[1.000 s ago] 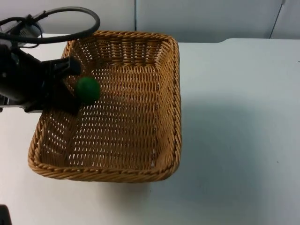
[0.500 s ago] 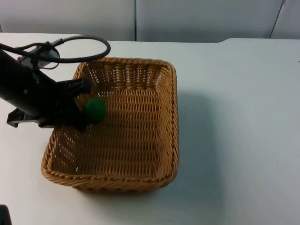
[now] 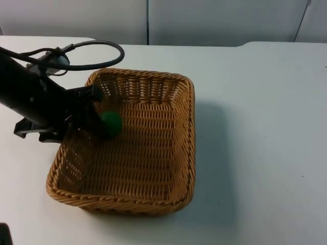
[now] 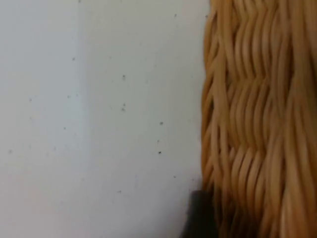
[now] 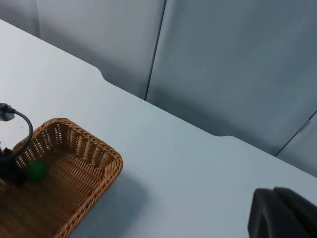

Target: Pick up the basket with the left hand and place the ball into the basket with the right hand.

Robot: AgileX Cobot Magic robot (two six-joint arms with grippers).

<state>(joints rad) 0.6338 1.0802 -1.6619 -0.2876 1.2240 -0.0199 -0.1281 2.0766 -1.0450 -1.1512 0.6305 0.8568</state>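
1. Basket [image 3: 138,148] is seen on the white surface [image 3: 265,127], with the left claw opening at its left wall; whether its base rests on the surface or hangs just above it cannot be told, and a shadow lies on the surface to its right.
2. The green ball [image 3: 111,123] is seen inside the basket, near the left wall and just beside the left claw, so the placing step is judged to be done.
3. The left claw is judged to be letting go of the basket's left wall: a dark finger is seen inside, next to the ball, and in the left wrist view the woven wall [image 4: 257,124] stands hard against a black fingertip [image 4: 200,215].
4. The right claw [image 5: 282,213] is seen well apart from the basket, raised over the right part of the surface and waiting; its fingers are together. Nothing is seen held in it.
5. What is left is judged to be little: the left claw is to finish letting go of the basket and move clear.
6. The basket is a rounded rectangle, open side up. Its long axis runs from the partition wall [image 3: 219,20] toward the camera in the top view, slightly slanted, the near end lying a little to the left.
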